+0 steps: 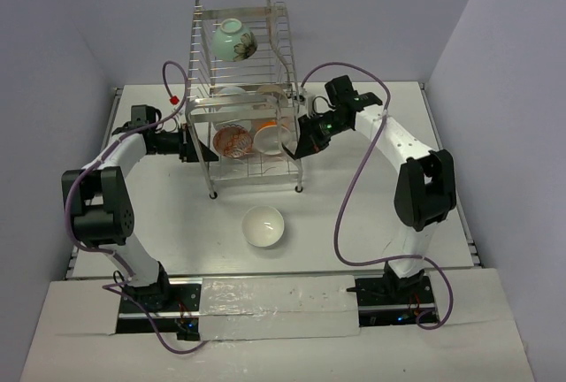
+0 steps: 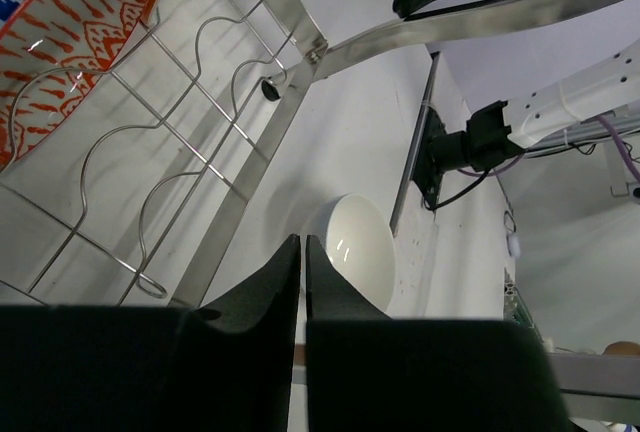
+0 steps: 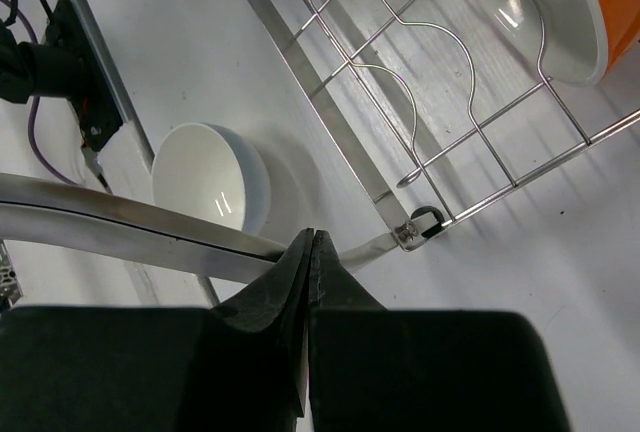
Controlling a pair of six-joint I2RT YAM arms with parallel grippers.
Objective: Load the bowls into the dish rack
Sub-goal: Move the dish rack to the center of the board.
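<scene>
The dish rack (image 1: 243,90) stands at the back middle of the table. Its top tier holds a pale mint bowl (image 1: 232,39). The lower tier holds an orange-red patterned bowl (image 1: 233,141), (image 2: 70,32), a bowl that is white inside and orange outside (image 1: 265,137), (image 3: 560,12), and white bowls behind them (image 1: 232,95). One white bowl (image 1: 263,225), (image 2: 360,247), (image 3: 210,187) sits upright on the table in front of the rack. My left gripper (image 1: 196,148), (image 2: 302,240) is shut and empty beside the rack's lower left side. My right gripper (image 1: 296,148), (image 3: 312,235) is shut and empty at the lower right side, over the rack's flat metal band (image 3: 150,227).
The rack's wavy slot wires (image 2: 200,152), (image 3: 420,82) and its rubber foot (image 3: 428,220) lie close to both grippers. Purple cables (image 1: 354,179) loop over the table by the right arm. Grey walls close in the back and both sides.
</scene>
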